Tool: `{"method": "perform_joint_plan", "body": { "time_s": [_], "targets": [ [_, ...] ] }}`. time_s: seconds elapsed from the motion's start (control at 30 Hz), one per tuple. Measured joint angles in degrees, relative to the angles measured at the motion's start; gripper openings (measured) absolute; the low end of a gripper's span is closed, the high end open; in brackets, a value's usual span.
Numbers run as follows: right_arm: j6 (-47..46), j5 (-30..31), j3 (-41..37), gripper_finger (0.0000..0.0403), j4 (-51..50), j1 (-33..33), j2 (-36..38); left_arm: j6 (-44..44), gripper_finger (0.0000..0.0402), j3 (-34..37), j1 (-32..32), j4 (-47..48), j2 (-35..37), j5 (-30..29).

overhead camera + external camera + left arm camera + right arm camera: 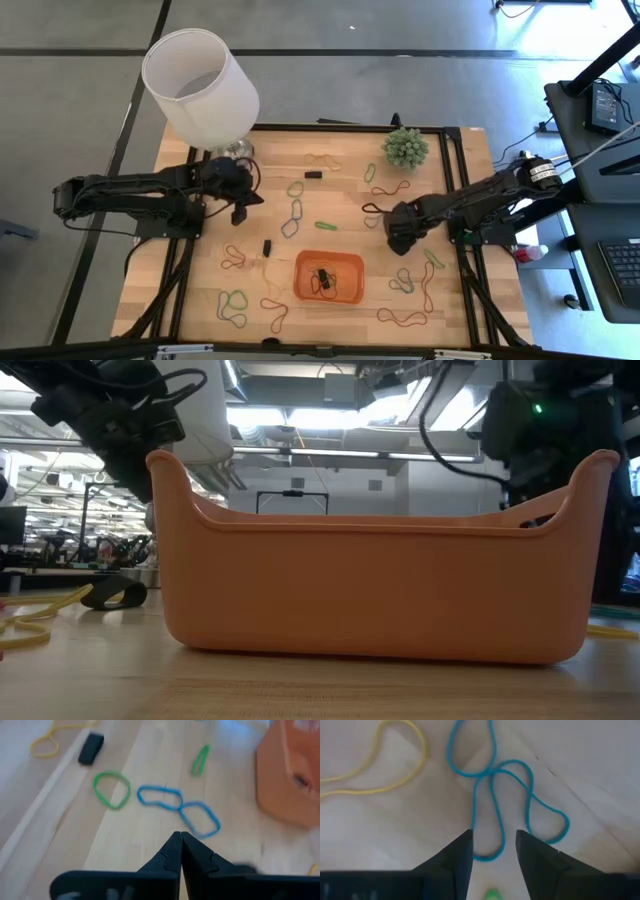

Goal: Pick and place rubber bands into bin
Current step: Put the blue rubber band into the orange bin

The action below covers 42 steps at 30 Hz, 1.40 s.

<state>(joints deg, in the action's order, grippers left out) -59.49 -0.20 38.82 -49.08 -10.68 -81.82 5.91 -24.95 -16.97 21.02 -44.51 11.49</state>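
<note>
The right gripper (492, 851) stands parted over a twisted blue rubber band (507, 795), apparently not gripping it, toward the worktop's (200, 285) right edge; the left gripper (180, 851), fingers pressed together and empty, hangs left of centre; the orange bin (329, 277) sits near the front edge, dark bands inside.

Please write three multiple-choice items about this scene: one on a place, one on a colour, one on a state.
1. Where does the white lampshade stand?
A. at the table's far left corner
B. inside the bin
C. beside the right arm

2. What colour is the bin?
A. blue
B. orange
C. white

3. How is the right pincer?
A. shut on a band
B. open over a blue rubber band
C. inside the bin

Key: 1 A, the high view shows it at that corner. 2 B, orange in the high and low views. 3 B, the fingers stand apart above the band.
</note>
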Motion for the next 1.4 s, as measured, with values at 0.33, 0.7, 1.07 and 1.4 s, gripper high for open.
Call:
{"method": "perform_joint_plan", "body": {
  "time_s": [0.33,0.7,1.07,1.4],
  "targets": [
    [-4.6,-1.4,-6.1,0.0096,7.7,0.0,0.7,1.1,0.0005,-0.1,0.0,-6.3,0.0,0.0],
    [-12.6,-1.4,3.4,0.0004,-7.8,-1.8,4.9,2.8,0.0005,-0.1,0.0,-6.2,0.0,0.1],
    [-22.6,9.3,30.6,0.0002,-26.8,-8.8,5.5,0.9,0.0004,-0.1,0.0,-6.2,0.0,0.1],
    [-11.1,14.1,54.8,0.0001,-26.3,-8.8,-8.7,0.8,0.0005,-0.1,0.0,-6.0,0.0,0.1]
  ]
}}
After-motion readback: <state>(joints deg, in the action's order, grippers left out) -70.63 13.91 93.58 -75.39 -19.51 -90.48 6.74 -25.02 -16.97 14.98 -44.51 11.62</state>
